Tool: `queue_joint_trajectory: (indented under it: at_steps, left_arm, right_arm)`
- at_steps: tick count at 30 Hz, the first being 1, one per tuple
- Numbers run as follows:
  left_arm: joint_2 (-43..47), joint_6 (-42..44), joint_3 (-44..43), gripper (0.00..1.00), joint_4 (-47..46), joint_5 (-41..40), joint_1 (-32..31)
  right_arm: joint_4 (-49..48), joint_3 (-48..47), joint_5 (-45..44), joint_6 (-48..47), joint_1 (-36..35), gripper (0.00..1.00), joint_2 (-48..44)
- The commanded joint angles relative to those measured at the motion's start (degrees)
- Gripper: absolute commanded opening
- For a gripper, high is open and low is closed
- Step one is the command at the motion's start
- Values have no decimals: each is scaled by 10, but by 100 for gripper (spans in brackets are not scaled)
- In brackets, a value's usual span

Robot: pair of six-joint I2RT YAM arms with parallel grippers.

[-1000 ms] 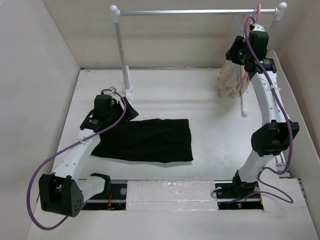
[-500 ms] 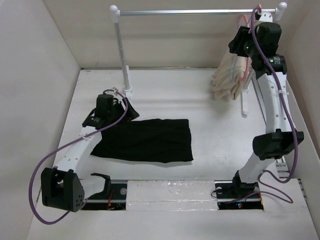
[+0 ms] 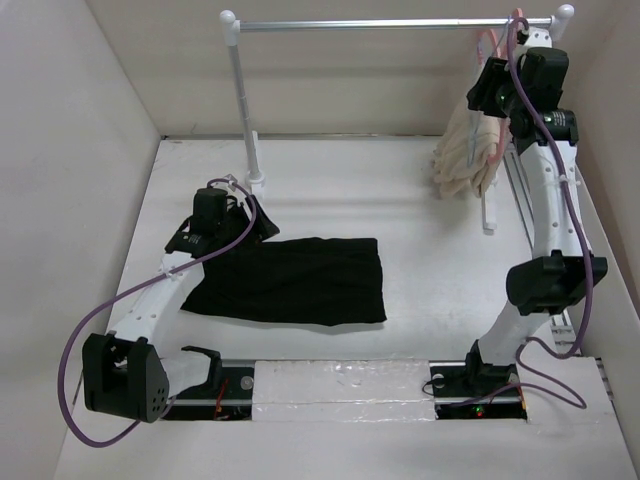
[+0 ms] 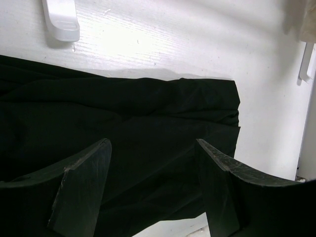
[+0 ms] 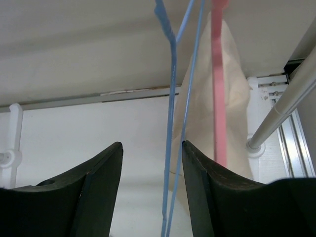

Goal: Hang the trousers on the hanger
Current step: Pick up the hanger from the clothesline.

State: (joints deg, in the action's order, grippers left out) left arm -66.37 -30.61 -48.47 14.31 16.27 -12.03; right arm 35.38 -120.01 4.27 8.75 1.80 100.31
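The black trousers lie folded flat on the table; they fill the left wrist view. My left gripper is open just above their far left corner, with cloth below the gap. My right gripper is raised at the rail's right end. Its jaws stand open around the thin light-blue hanger, whose wires run between them without being clamped. In the top view the hanger is partly hidden behind the arm.
A pink hanger carrying a beige garment hangs just right of the blue one. The metal rail spans the back on two white posts. Cardboard walls close in the left, back and right.
My right arm rose toward the rail's right end and the beige garment swung left, then back right. My left gripper shifted slightly over the trousers' corner.
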Motion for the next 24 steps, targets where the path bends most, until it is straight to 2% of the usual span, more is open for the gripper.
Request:
queue_joint_trajectory:
  at_steps: [1,5,8,9,10,12,14,20,24]
  left_arm:
    - [4,10,-7,64,-23,5,0]
    - [4,9,-2,64,-24,4,0]
    - [6,6,-2,64,-24,5,0]
    - [6,6,-3,64,-24,5,0]
    - [8,6,-5,64,-24,5,0]
    - [8,4,-9,64,-20,5,0]
    - [12,1,-19,64,-14,10,0]
    - [-9,-13,-80,64,8,46,0]
    - [-22,-21,-150,64,7,66,0]
  right_arm:
    - [-2,-15,1,-8,-7,57,3]
    - [2,-19,-23,-8,-7,57,14]
    - [-6,-7,-23,-8,-7,52,20]
    - [-5,-6,-23,-8,-7,46,23]
    - [-4,-4,-21,-8,-7,36,29]
    - [-14,3,-17,-5,-7,11,22]
    - [-64,36,-33,-3,-22,2,-14]
    - [-68,-9,-39,-38,-36,0,-46]
    - [-71,-5,-47,-67,-59,0,-71]
